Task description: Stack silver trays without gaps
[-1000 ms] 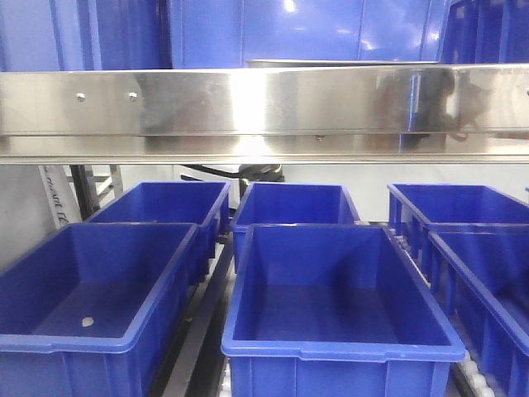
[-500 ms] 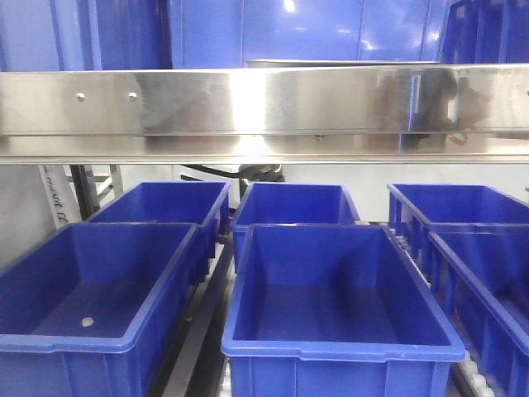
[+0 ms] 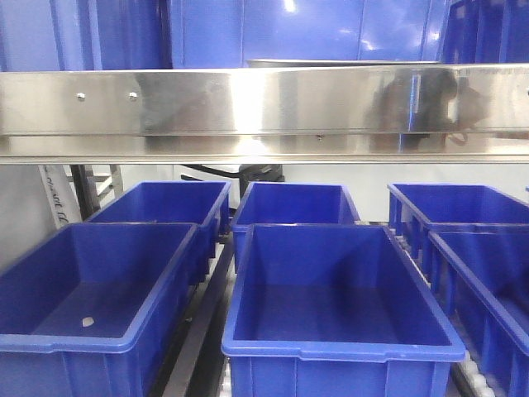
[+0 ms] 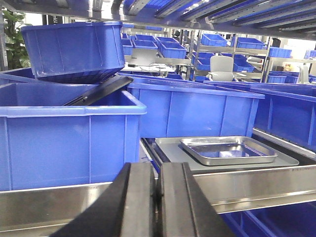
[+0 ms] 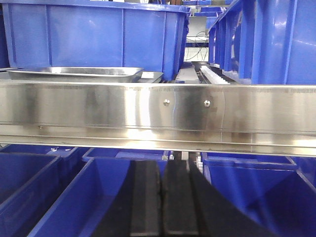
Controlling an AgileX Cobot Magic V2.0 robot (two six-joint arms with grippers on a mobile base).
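Note:
In the left wrist view a shallow silver tray rests on a wider flat silver tray on the shelf, ahead and to the right of my left gripper. That gripper is shut and empty, in front of the shelf's front rail. In the right wrist view the trays show edge-on: the upper tray and a lower rim, up and to the left of my right gripper. That gripper is shut and empty, under the rail. In the front view only a thin silver rim shows above the band.
A broad steel band with screws crosses the front of the shelf. Blue bins fill the level below. More blue bins stand on the shelf to the left of and behind the trays, one tilted bin on top.
A dark shape under the steel band in the front view has shifted slightly. The bins and the silver rim have not moved.

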